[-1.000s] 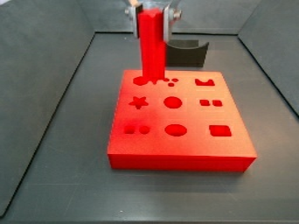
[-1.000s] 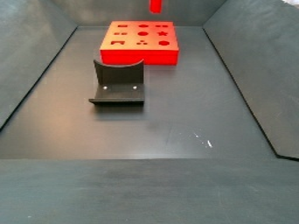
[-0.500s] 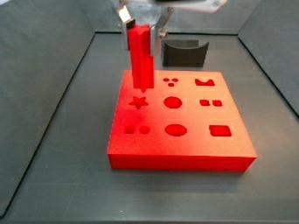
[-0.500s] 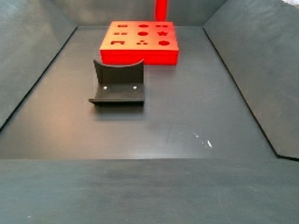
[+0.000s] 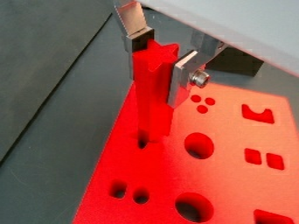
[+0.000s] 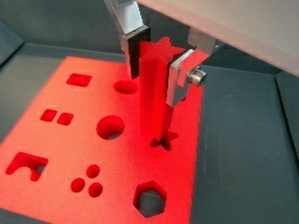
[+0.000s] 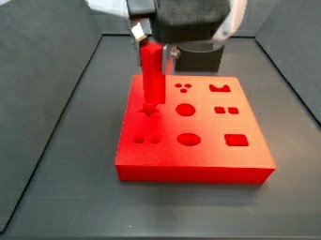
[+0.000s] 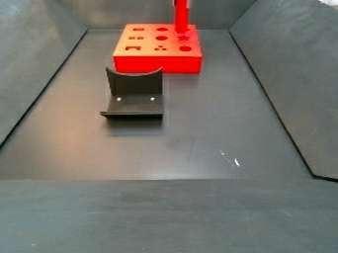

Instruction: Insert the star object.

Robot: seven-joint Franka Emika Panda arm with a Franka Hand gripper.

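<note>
My gripper [image 5: 158,54] is shut on the star object [image 5: 149,96], a long bright red rod with a star-shaped end, and holds it upright. It shows in both wrist views, also [image 6: 155,96]. Silver fingers [image 6: 183,77] clamp its upper part. Its lower end is just above the star-shaped hole [image 6: 163,140] in the big red block [image 7: 207,141]. In a side view the rod [image 7: 150,75] stands over the block's left middle hole, under the gripper [image 7: 152,42]. In a side view from afar the rod [image 8: 181,16] stands over the block [image 8: 158,51].
The block has several other shaped holes: round [image 5: 198,145], two small squares [image 5: 265,158], three dots [image 5: 204,104]. The dark fixture [image 8: 132,94] stands on the floor apart from the block, just behind it in a side view [image 7: 198,58]. Grey bin walls [image 7: 63,103] ring the floor.
The gripper has lowered the rod towards the star-shaped hole; its lower end is now just above that hole.
</note>
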